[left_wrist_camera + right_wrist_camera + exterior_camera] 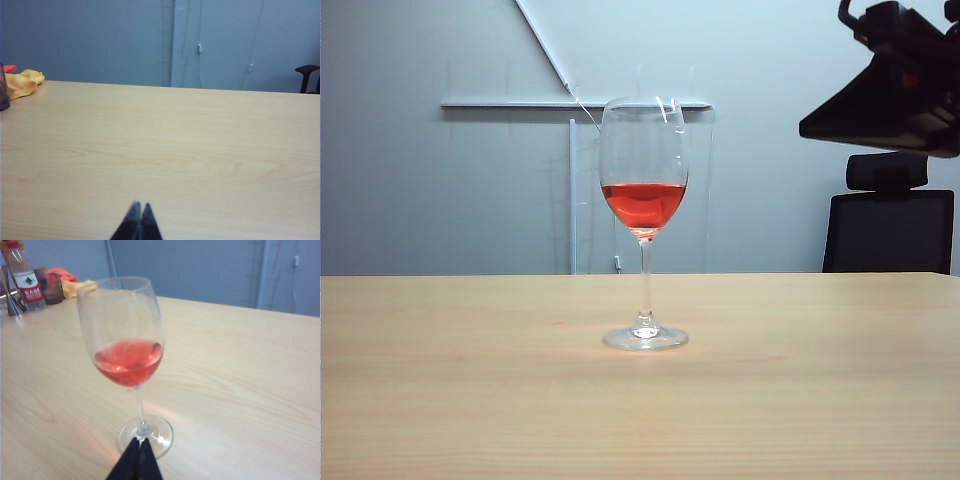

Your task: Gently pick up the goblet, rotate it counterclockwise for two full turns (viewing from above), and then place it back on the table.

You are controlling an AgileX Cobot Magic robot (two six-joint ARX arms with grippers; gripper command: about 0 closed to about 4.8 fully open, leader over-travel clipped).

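Note:
The goblet (644,200) stands upright on the table (470,380) at the middle, with red liquid low in its bowl. In the right wrist view the goblet (127,360) is close ahead. My right gripper (140,441) is shut and empty, its dark fingertips lining up with the glass's foot. The exterior view shows my right arm (890,95) high at the right, well away from the glass. Pressed shut, my left gripper (140,206) hangs over bare table (200,150). No goblet appears in the left wrist view.
An orange cloth (22,82) and a dark object (3,87) lie at a far table edge. A water bottle (25,277) and a dark cup (52,287) stand beyond the glass. A black office chair (888,225) stands behind the table.

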